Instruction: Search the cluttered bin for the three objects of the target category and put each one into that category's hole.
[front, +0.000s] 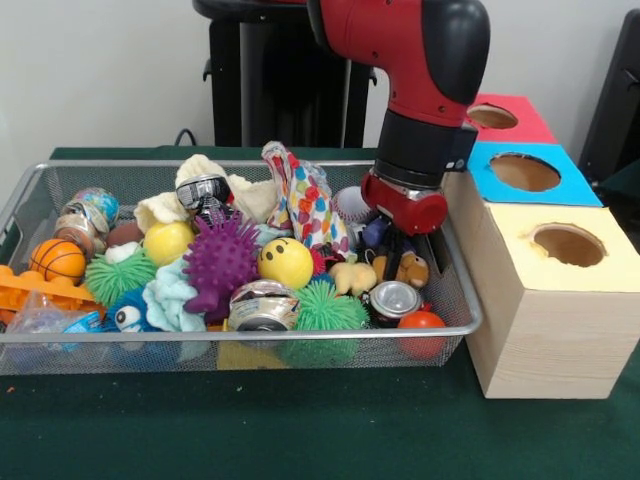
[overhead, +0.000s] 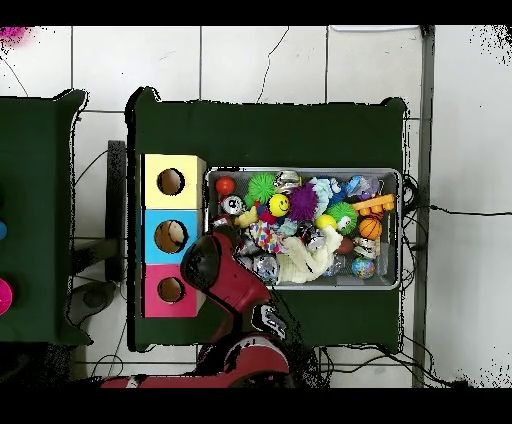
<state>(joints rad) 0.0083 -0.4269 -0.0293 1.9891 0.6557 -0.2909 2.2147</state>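
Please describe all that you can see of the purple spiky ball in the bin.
The purple ball is round and covered all over in short, soft-looking spikes, like rubber. It lies on top of the clutter, in the middle of the wire bin, whole and unheld. A yellow smiley ball touches one side, a pale blue plush sits below it, and a silver can lies just in front. From overhead it shows beside the smiley ball.

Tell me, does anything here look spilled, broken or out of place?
Nothing stands out. The toys are heaped untidily but all lie inside the silver wire mesh bin, and the three coloured wooden boxes with holes sit in a neat row.
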